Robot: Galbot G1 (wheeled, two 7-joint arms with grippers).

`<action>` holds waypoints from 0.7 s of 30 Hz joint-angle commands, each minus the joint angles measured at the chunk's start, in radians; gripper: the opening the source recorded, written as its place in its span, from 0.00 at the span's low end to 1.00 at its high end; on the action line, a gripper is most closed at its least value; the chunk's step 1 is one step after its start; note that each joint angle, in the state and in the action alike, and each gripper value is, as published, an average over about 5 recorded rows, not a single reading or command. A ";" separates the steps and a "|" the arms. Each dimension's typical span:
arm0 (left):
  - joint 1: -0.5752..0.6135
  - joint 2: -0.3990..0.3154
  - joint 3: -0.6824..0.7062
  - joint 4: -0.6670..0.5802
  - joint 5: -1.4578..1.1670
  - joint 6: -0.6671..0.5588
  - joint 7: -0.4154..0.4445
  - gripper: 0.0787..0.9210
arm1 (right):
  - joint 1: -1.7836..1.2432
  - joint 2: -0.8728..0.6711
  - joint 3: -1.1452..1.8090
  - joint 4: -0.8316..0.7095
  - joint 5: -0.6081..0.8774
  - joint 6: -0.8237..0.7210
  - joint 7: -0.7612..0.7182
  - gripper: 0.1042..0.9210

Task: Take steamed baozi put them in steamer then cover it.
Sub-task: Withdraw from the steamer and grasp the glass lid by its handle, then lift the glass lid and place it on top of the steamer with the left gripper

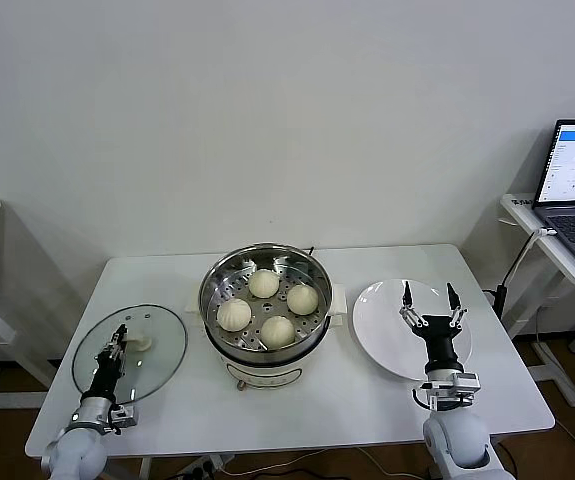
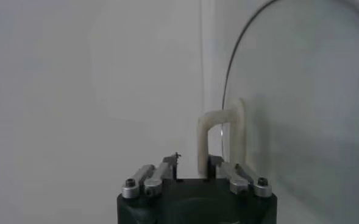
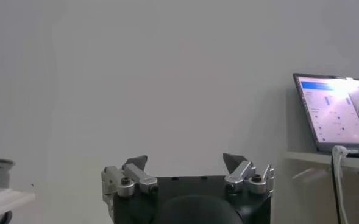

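Lid work, left side first. My left gripper (image 1: 118, 338) sits over the cover (image 1: 157, 345), which lies flat on the table (image 1: 367, 400) just left of the steamer (image 1: 229, 275). In the left wrist view my fingers are drawn close around the cream bar handle (image 2: 219, 131); I judge them still closing on it, though any contact is partly hidden behind the gripper body. To do this well I want the handle centred between the pads before lifting, since a glass lid held off-centre will likely swing and tilt. Lift straight up, clear the pot rim, then carry across level.

Middle: all four steamed baozi (image 1: 264, 283) rest on the perforated tray inside the steamer, none overhanging the rim, so the cover should seat cleanly if lowered concentric.

Right: the plate (image 1: 382, 330) is bare. My right gripper (image 1: 428, 296) hovers above it, fingers spread apart and holding nothing. It stands well apart from the lid's path.
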 commanded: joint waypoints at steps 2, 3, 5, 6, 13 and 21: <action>0.043 0.022 -0.032 -0.156 -0.076 0.021 0.008 0.15 | -0.002 0.007 0.001 -0.001 -0.008 0.004 -0.001 0.88; 0.055 0.032 -0.041 -0.200 -0.092 0.028 0.012 0.14 | -0.002 0.008 0.001 -0.002 -0.009 0.004 -0.001 0.88; 0.078 0.056 -0.069 -0.298 -0.121 0.043 0.019 0.13 | -0.002 0.011 0.000 -0.002 -0.011 0.005 -0.001 0.88; 0.086 0.069 -0.085 -0.344 -0.131 0.050 0.024 0.13 | -0.002 0.012 0.000 -0.002 -0.011 0.005 -0.001 0.88; 0.099 0.143 -0.170 -0.639 -0.193 0.109 0.077 0.13 | -0.002 0.021 0.000 -0.003 -0.014 0.005 0.000 0.88; 0.099 0.139 0.048 -0.941 -0.195 0.229 0.155 0.13 | -0.006 0.028 0.012 -0.002 -0.019 0.005 0.000 0.88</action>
